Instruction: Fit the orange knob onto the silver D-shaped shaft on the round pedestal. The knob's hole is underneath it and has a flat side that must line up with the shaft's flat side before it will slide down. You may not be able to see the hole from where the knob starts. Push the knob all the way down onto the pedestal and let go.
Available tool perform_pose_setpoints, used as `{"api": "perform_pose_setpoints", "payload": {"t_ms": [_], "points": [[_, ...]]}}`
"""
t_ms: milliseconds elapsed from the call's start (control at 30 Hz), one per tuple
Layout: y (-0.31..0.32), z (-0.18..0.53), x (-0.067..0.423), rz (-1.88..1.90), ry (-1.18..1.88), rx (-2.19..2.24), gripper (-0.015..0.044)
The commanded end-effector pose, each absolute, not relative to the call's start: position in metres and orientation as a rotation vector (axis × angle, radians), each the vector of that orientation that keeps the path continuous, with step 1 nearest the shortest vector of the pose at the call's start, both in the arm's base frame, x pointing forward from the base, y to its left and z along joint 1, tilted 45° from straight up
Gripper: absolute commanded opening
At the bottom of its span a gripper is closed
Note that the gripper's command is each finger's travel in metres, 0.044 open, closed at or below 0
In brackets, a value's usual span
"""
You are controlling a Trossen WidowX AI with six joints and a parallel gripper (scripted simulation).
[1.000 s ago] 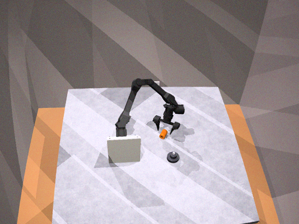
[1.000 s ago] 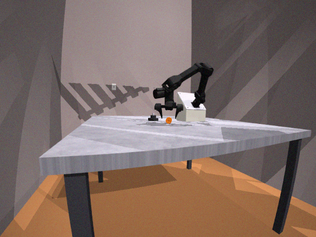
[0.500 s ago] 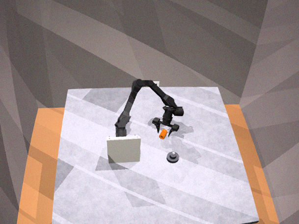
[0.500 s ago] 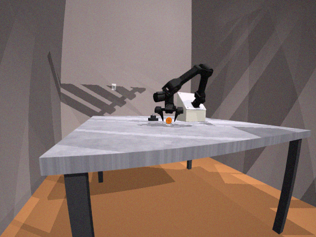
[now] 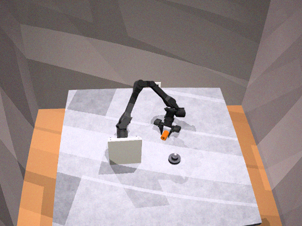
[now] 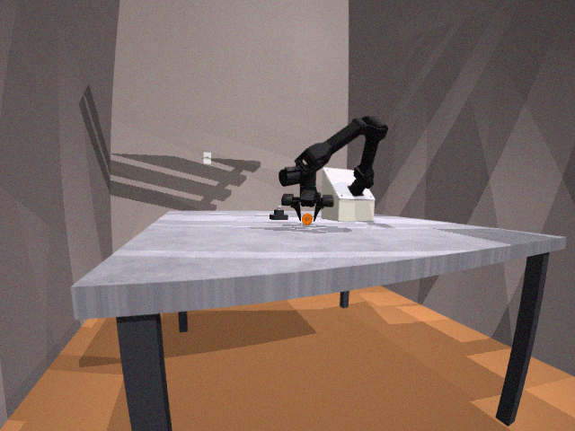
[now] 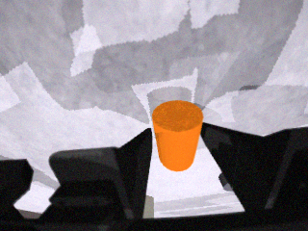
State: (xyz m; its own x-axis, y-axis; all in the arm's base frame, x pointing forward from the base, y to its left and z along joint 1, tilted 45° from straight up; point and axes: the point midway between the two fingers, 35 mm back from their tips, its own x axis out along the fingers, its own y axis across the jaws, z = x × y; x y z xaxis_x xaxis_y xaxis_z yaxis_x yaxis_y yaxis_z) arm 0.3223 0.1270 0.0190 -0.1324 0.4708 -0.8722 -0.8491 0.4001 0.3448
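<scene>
Pincer (image 7: 177,144) low over the counter (image 5: 195,174), its two fingers straddling the orange knob (image 7: 176,135) — half-closed around it, each finger at or nearly at the knob's side; cannot tell whether it is gripped. Knob lies on its side on the counter, one flat end toward the wrist camera, no hole visible there. Round pedestal (image 5: 174,158) with the silver shaft (image 5: 174,155) sits well apart, nearer the counter's front.

Risks, as I judge them: a round body on its side may roll or squirt out as the fingers pinch — off-centre contact would cause it. Hole orientation is unknown, so flat-to-flat alignment could miss and jam on the shaft.
</scene>
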Motion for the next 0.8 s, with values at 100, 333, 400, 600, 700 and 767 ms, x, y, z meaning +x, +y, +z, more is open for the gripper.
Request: {"api": "perform_pose_setpoints", "payload": {"t_ms": [100,333,400,600,700,767], "points": [[0.128,0.019,0.322,1.185,1.245,-0.391,0.0200],[0.127,0.019,0.322,1.185,1.243,-0.390,0.0179],[0.126,0.019,0.322,1.187,1.230,-0.383,0.0179],[0.120,0.018,0.319,1.192,1.137,-0.317,0.0179],[0.116,0.018,0.317,1.194,1.086,-0.280,0.0179],[0.114,0.018,0.316,1.194,1.056,-0.259,0.0179]]}}
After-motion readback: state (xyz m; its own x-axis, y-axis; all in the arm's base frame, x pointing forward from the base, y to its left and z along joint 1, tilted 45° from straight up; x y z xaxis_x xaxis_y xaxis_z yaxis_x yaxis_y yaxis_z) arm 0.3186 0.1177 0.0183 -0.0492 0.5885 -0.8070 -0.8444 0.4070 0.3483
